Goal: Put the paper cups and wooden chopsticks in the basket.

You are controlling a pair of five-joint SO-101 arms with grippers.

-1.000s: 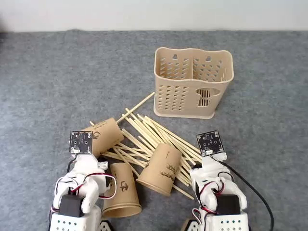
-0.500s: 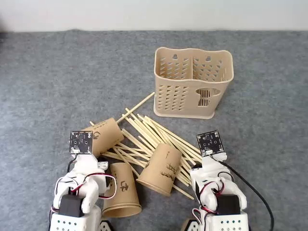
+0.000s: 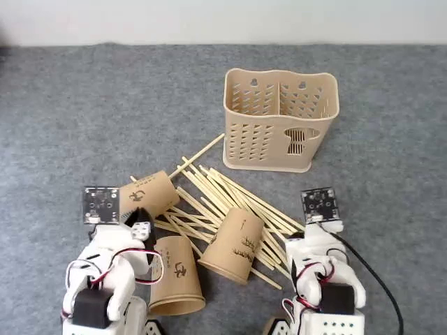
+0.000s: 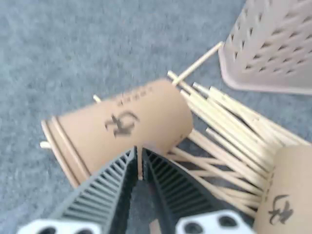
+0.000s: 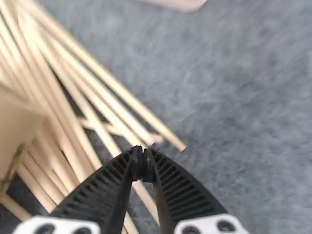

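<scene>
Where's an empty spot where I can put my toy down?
The grey mat is bare left of the basket, beyond the paper cups, and right of the basket too. It's crowded in the middle, where chopsticks and cups pile up.

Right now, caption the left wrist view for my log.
Left gripper, shut, aimed at a paper cup on its side, chopsticks and basket beyond.

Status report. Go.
Left gripper, right gripper: shut, empty. Three paper cups and chopsticks on the mat, outside the basket. Cups overlap the pile.
</scene>
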